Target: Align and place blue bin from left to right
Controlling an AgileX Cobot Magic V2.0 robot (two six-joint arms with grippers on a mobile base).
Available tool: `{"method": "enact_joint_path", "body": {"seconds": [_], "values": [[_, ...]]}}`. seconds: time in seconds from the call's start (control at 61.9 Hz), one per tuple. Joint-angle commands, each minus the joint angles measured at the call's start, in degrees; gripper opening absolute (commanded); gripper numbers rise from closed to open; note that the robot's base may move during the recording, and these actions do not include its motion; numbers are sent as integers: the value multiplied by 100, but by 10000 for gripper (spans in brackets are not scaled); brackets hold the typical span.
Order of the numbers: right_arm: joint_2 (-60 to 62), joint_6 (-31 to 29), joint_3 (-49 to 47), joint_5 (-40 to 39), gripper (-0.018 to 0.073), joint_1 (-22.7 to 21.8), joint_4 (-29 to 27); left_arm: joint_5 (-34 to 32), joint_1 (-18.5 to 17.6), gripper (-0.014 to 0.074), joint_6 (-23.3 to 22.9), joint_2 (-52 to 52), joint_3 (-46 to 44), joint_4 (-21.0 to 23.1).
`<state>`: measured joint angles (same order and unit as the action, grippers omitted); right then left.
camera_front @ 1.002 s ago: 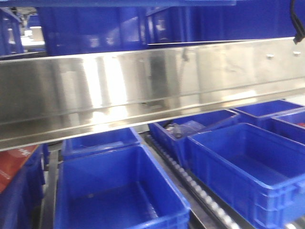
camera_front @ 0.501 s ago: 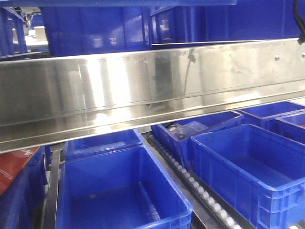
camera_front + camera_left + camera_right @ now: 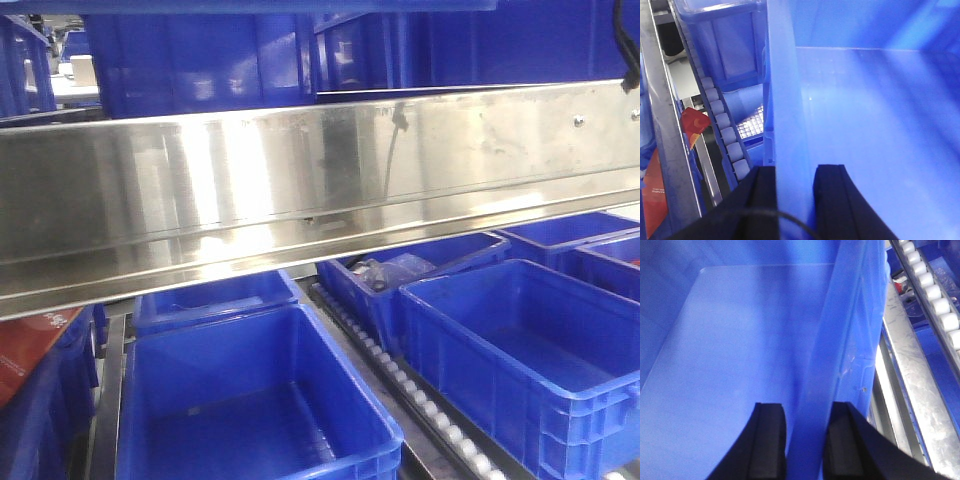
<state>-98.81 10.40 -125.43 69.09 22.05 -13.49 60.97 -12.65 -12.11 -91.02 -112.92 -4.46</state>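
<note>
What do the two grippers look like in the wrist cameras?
Both the left gripper and the right gripper have two matte black fingers, broad and flat-faced, with squared tips and bodies that widen toward the base. A thin dark cable loops across the base of the left one. No markings show, and the arms themselves are out of view.

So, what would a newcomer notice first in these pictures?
First, the shiny steel beam crossing the whole front view, with open blue crates below it. Then, in the wrist views, the left end effector and the right end effector each grip a side wall of the blue bin.
</note>
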Motion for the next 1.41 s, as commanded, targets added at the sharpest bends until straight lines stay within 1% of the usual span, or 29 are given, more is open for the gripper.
{"method": "enact_joint_path", "body": {"seconds": [0.0,0.501,0.662,0.792,0.872,0.905,1.05,1.115,1.228,1.292,1.341,1.389], "values": [[107,-236,-87,-527,-60,94,-573,-891,-67,25,14,102,-104,357],[106,-236,-87,-635,-60,94,-573,-1017,-67,25,14,102,-104,369],[35,-298,-107,-756,-60,2,-573,-592,-67,23,-17,102,-92,585],[-192,-360,-290,-780,-60,-275,-573,-470,-67,23,-304,102,-34,595],[-405,-579,-498,-780,-60,-421,-589,-484,-80,23,-503,102,66,576],[-507,-700,-601,-794,-60,-442,-601,-484,-107,23,-515,91,118,576],[-935,-996,-892,-1132,-60,-536,-601,-635,-256,23,-798,-11,326,400],[-1098,-1131,-931,-1415,-60,-537,-601,-778,-320,23,-809,-144,348,289],[-1338,-1322,-931,-1890,-60,-560,-578,-1040,-320,24,-809,-297,348,85],[-1474,-1376,-931,-2125,-57,-563,-580,-1110,-320,24,-947,-354,348,-126],[-1539,-1376,-931,-2225,-52,-586,-580,-1110,-320,24,-972,-397,348,-195],[-1615,-1376,-931,-2316,-24,-599,-580,-1097,-320,33,-972,-456,348,-232]]}}
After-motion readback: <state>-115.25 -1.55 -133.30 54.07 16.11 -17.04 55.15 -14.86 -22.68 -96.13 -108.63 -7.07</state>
